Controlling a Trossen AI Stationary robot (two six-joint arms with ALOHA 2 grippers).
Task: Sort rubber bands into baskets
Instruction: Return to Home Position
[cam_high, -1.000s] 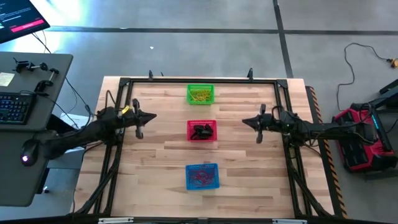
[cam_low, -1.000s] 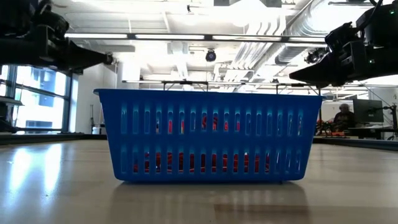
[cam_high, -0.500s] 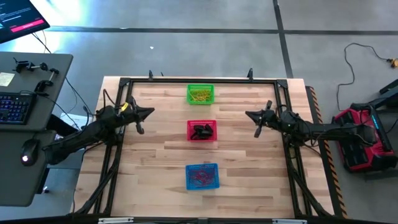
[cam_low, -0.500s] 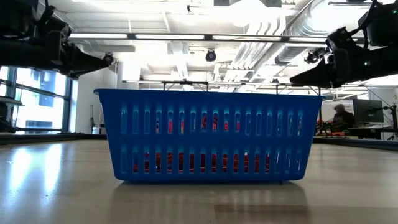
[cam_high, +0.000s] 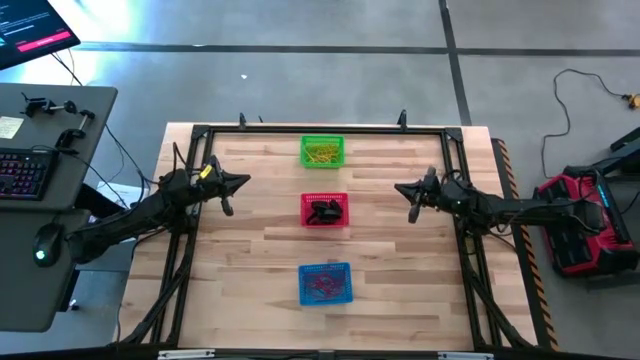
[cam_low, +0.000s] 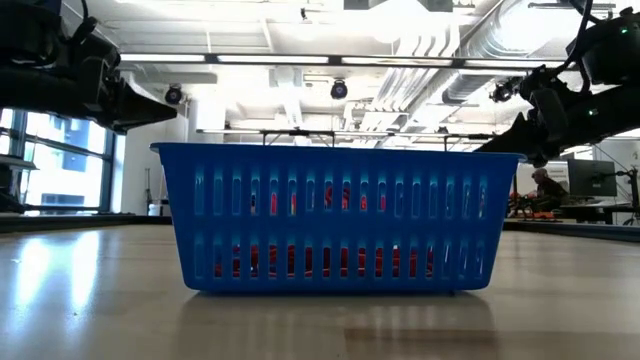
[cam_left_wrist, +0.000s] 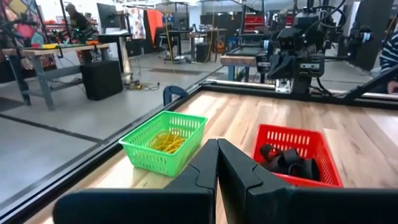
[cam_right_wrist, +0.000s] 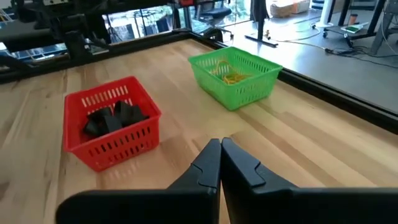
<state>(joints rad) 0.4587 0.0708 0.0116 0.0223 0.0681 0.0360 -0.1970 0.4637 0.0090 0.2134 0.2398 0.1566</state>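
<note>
Three baskets stand in a row down the table's middle. The green basket (cam_high: 322, 151) at the far end holds yellow rubber bands (cam_right_wrist: 230, 76). The red basket (cam_high: 325, 210) in the middle holds black rubber bands (cam_right_wrist: 112, 118). The blue basket (cam_high: 325, 283) at the near end holds red rubber bands (cam_low: 330, 260). My left gripper (cam_left_wrist: 217, 144) hovers shut at the table's left side, pointing level toward the red and green baskets. My right gripper (cam_right_wrist: 221, 143) hovers shut at the right side, facing it, tipped slightly down. Neither holds anything.
A black metal frame (cam_high: 320, 129) runs along the table's edges. Bare wood lies between each gripper and the basket row. A desk with keyboard (cam_high: 22, 172) stands off the table's left; red equipment (cam_high: 580, 215) sits on the floor to the right.
My right gripper has rolled about its own axis and tipped a little downward, staying shut near the same spot. My left gripper has swung slightly toward the table's far edge, still shut. The baskets have not moved.
</note>
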